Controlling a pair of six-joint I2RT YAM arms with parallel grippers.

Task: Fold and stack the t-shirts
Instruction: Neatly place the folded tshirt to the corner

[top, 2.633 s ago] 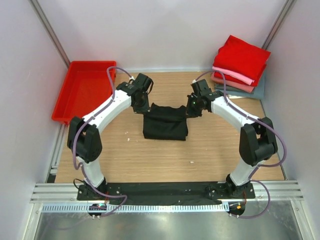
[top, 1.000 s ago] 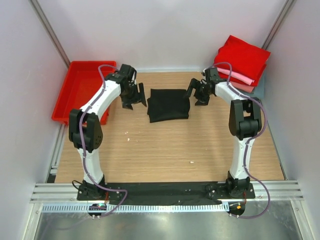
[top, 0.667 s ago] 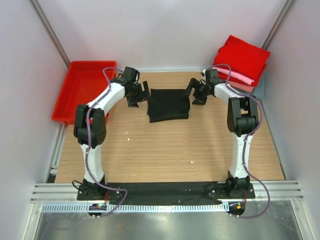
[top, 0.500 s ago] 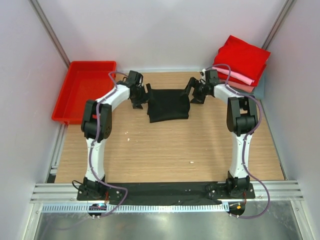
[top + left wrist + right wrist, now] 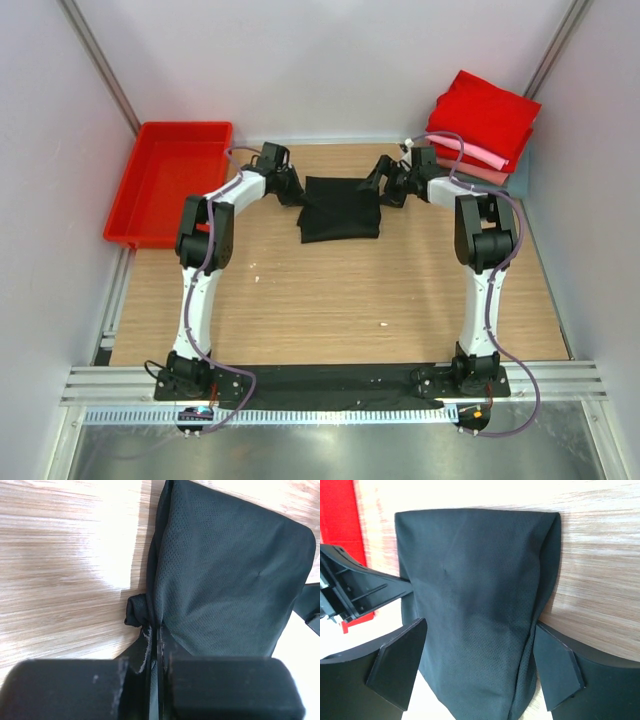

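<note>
The folded black t-shirt [image 5: 340, 208] lies flat at the far middle of the table. My left gripper [image 5: 297, 192] is at its left edge, and in the left wrist view it [image 5: 157, 640] is shut on a bunched fold of the black cloth [image 5: 225, 580]. My right gripper [image 5: 383, 185] is at the shirt's right edge. In the right wrist view it [image 5: 480, 627] stands open, with the black cloth [image 5: 475, 595] lying between its wide-apart fingers. A stack of folded t-shirts [image 5: 480, 130], bright red on top with pink and grey-teal beneath, sits at the far right corner.
A red plastic tray [image 5: 165, 180] stands at the far left, partly off the wooden table. White walls close in the back and both sides. Bare wood stretches from the black shirt to the arm bases at the near edge.
My left gripper has moved right to the black shirt's left edge and shut on it. The right gripper has opened at the right edge, edging slightly closer.
</note>
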